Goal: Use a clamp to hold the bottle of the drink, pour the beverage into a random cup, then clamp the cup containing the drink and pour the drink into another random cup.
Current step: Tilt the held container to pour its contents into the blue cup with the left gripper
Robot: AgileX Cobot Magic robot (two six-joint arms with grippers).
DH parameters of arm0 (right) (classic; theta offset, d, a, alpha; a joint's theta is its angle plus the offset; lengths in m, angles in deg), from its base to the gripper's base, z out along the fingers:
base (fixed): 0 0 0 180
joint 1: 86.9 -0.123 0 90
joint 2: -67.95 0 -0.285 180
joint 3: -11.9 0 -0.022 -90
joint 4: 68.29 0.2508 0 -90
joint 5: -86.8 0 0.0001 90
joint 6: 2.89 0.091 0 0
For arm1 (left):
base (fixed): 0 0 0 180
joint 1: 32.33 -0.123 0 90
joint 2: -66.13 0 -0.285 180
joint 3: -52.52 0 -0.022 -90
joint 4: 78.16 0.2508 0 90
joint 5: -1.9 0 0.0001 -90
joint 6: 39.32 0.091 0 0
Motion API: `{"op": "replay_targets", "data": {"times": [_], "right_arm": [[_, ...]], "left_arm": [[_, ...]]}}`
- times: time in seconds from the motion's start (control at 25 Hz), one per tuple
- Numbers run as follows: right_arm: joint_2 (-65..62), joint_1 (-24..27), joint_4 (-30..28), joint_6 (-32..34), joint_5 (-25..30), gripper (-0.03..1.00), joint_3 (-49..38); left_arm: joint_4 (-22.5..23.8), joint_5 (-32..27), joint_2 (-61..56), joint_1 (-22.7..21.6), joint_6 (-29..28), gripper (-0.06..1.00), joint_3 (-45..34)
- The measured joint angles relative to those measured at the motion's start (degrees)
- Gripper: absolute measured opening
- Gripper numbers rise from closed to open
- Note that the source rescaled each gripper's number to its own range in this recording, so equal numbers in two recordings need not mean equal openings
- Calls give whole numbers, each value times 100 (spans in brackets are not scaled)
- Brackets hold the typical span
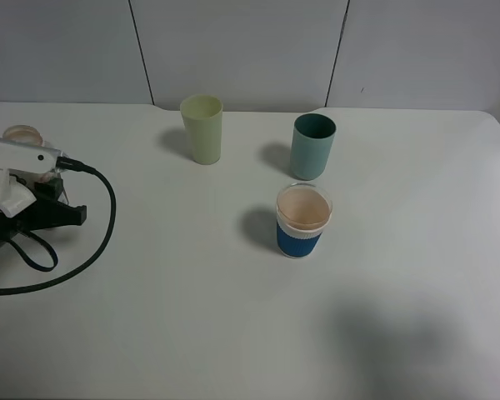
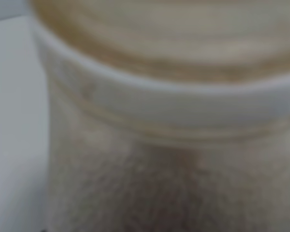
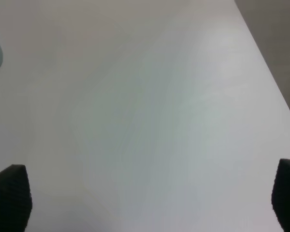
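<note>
**Bottle at the left edge, three cups mid-bench, right pincer wide open**

In the high view the white bench (image 1: 175,317) carries three cups near its middle; the blue-sleeved cup (image 1: 302,222) stands closest to the centre, its clear upper part showing a pale pinkish-beige inside, though I cannot tell whether that is liquid; the teal cup (image 1: 313,147) stands upright at its 12 o'clock, near but apart; the pale green cup (image 1: 202,129) stands upright at its 11 o'clock, farther off and well apart from the teal one.

The bottle (image 1: 21,133) sits at the far 10 o'clock side of the bench, only its round pale top showing behind the left arm (image 1: 8,192); a black cable (image 1: 108,217) loops from that arm across the bench; in the left wrist view the bottle (image 2: 169,96) fills the frame, blurred, with a white rim and beige bands; the left pincer's fingers show in no view, but it is shut; I cannot tell whether it grips the bottle.

The right pincer (image 3: 149,198) hangs over bare bench, its two black fingertips (image 3: 9,195) at opposite edges of the wrist view, spread wide with nothing between them; it lies outside the high view, where a soft shadow (image 1: 383,333) falls at 5 o'clock.
</note>
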Motion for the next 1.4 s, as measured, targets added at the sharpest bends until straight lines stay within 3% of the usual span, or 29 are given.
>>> {"op": "replay_targets", "data": {"times": [0.04, 0.16, 0.2, 0.32, 0.48, 0.52, 1.0, 1.12, 1.4], "right_arm": [[0, 0, 0, 0, 0, 100, 0], [0, 0, 0, 0, 0, 100, 0], [0, 0, 0, 0, 0, 100, 0], [0, 0, 0, 0, 0, 100, 0], [0, 0, 0, 0, 0, 100, 0], [0, 0, 0, 0, 0, 100, 0], [0, 0, 0, 0, 0, 100, 0], [0, 0, 0, 0, 0, 100, 0], [0, 0, 0, 0, 0, 100, 0]], "left_arm": [[-830, -7, -42, 343, 606, 2, 26], [-1927, -11, -125, 895, 1748, 2, 229], [-1927, -11, -125, 895, 1748, 2, 229], [-2638, -11, -210, 1344, 2913, 2, 506], [-3491, -11, -230, 1841, 4594, 2, 901], [-3832, -11, -230, 2088, 5252, 2, 1124], [-4590, -19, -231, 3130, 7382, 2, 2271], [-4740, -5, -150, 3393, 8169, 2, 2649], [-4906, -5, 291, 3683, 8816, 2, 3098]]}}
